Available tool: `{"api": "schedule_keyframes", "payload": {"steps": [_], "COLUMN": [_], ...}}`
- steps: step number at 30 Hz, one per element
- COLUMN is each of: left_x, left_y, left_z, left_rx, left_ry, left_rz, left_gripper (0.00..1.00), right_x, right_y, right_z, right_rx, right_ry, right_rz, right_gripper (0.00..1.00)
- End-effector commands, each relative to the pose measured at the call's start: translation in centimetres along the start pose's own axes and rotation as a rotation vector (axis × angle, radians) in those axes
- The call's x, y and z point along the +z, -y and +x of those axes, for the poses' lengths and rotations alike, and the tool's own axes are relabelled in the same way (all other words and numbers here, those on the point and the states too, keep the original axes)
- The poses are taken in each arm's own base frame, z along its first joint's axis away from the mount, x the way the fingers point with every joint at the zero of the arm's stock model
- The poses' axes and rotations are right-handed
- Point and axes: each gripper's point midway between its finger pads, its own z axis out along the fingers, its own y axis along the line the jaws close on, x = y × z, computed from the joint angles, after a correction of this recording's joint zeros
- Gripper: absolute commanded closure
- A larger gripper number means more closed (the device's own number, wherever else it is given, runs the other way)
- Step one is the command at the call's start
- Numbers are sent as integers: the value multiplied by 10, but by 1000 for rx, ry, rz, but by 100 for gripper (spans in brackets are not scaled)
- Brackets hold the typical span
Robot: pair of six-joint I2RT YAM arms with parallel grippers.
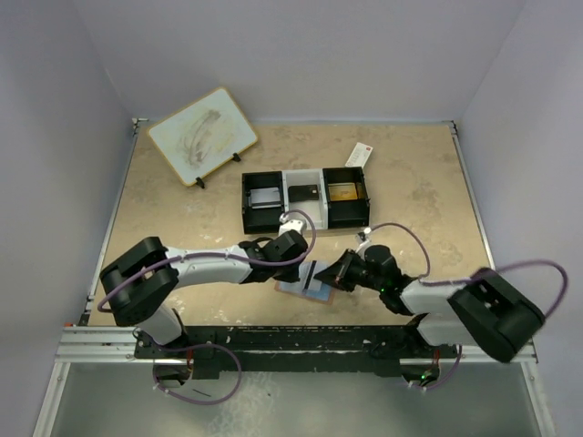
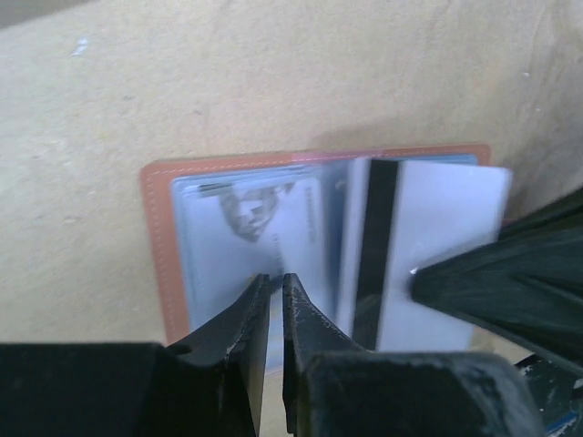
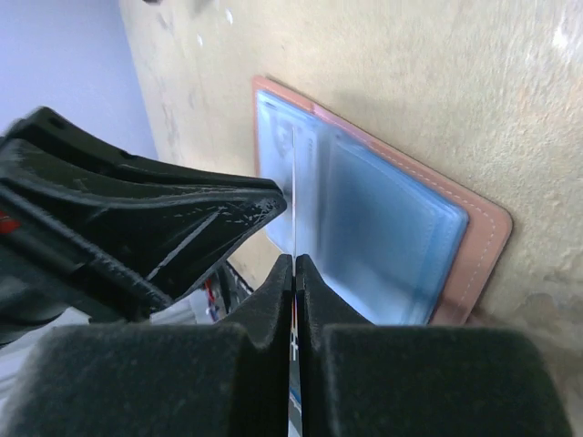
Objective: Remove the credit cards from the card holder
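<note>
The card holder (image 1: 293,289) lies open on the table, a salmon-tan wallet (image 2: 157,238) with bluish clear pockets (image 3: 387,223). My left gripper (image 2: 276,280) is slightly open, its tips resting on the left pocket, where a pale card (image 2: 264,214) with a printed figure still sits. My right gripper (image 3: 295,260) is shut on a credit card (image 2: 446,218), white-backed with a black stripe, which stands on edge over the holder's right half (image 1: 316,273). In the right wrist view this card (image 3: 295,200) shows only as a thin line. The two grippers (image 1: 296,269) (image 1: 335,271) face each other across the holder.
A black-and-white three-compartment tray (image 1: 284,182) stands behind the holder, with a grey card (image 1: 264,196) and a dark card (image 1: 302,192) in it. Farther back are a white packet with a red end (image 1: 359,155) and a pale board on a stand (image 1: 202,135).
</note>
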Motion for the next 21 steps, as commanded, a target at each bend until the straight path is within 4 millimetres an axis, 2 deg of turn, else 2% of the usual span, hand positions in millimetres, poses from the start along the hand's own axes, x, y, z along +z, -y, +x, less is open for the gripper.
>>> {"api": "schedule_keyframes", "payload": {"steps": [1, 4, 6, 13, 16, 21], "left_x": [-22, -40, -53, -108, -130, -158], "left_y": [-16, -16, -21, -72, -106, -171], "left_z": [-15, -35, -49, -93, -107, -123], "left_rx": [-1, -18, -29, -68, -104, -174], "left_ry": [77, 153, 205, 356, 397, 391], "left_rz": [-72, -80, -99, -269, -362, -506], "left_gripper": [91, 86, 80, 44, 37, 34], "right_x": [-19, -39, -54, -103, -107, -91], "right_y": [1, -13, -35, -103, -126, -151], "right_z": [-25, -43, -54, -94, -99, -102], "right_rx": [-38, -114, -180, -556, -721, -927], "right_ry": [148, 254, 333, 584, 588, 522], "right_rz": [107, 101, 27, -105, -111, -110], "right_gripper": [100, 100, 100, 100, 100, 100]}}
